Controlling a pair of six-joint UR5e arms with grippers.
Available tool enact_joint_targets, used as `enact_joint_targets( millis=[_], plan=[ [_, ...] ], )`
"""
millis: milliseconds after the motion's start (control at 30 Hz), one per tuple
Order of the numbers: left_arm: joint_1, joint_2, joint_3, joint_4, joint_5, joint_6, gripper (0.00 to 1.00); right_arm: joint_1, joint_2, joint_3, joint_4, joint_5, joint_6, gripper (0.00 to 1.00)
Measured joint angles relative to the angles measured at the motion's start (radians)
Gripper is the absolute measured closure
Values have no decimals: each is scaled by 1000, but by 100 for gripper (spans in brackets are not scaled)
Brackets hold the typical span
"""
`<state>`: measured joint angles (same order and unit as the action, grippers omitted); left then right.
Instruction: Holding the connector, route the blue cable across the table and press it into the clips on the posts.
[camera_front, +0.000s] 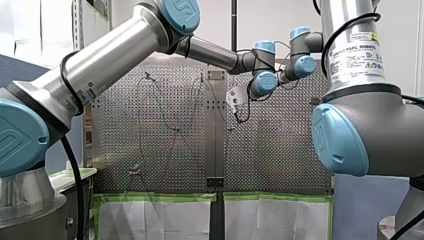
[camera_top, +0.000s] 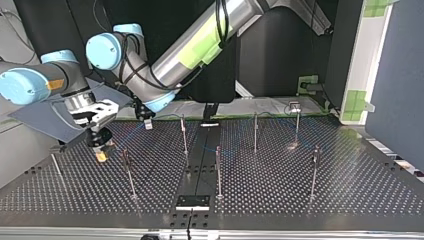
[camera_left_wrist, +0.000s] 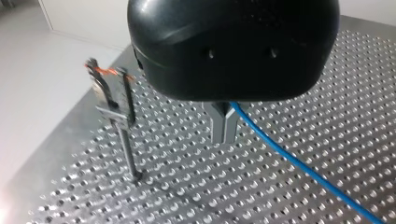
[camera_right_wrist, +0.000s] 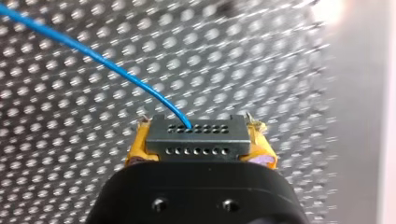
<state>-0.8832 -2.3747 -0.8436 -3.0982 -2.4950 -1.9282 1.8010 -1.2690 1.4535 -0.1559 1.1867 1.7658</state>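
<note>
In the right wrist view my right gripper (camera_right_wrist: 201, 150) is shut on the grey connector (camera_right_wrist: 196, 133), with its yellow pads (camera_right_wrist: 138, 150) on both sides. The blue cable (camera_right_wrist: 107, 63) leaves the connector's face and runs off over the perforated table. My left gripper (camera_left_wrist: 224, 139) has its metal fingers (camera_left_wrist: 218, 122) shut on the blue cable (camera_left_wrist: 299, 168) just above the table. A post with a clip (camera_left_wrist: 112, 91) stands beside it. In the top view my right gripper (camera_top: 101, 154) is low at the left, and my left gripper (camera_top: 147, 122) is just behind it.
Several thin posts stand on the perforated table (camera_top: 280, 195), among them ones at the middle (camera_top: 218, 170), behind it (camera_top: 183, 131) and at the right (camera_top: 314, 170). A dark bracket (camera_top: 192, 202) lies at the front middle. The two arms cross close together in the front view.
</note>
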Motion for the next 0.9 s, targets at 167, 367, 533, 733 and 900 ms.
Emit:
enact_joint_targets(
  millis=[167, 367, 533, 733, 900],
  plan=[
    [-11, 6, 0, 6, 0, 8, 100, 1, -22, -1, 4, -1, -1, 100],
    [2, 8, 12, 44, 9, 48, 100, 2, -26, -1, 4, -1, -3, 100],
    [24, 9, 38, 78, 13, 74, 100, 7, -26, -1, 6, -2, -4, 100],
    [41, 12, 49, 81, 14, 74, 100, 7, -36, -4, 8, -6, -2, 100],
    [44, 26, 49, 79, 14, 73, 100, 2, -53, -14, 14, -10, 3, 100]
  ],
)
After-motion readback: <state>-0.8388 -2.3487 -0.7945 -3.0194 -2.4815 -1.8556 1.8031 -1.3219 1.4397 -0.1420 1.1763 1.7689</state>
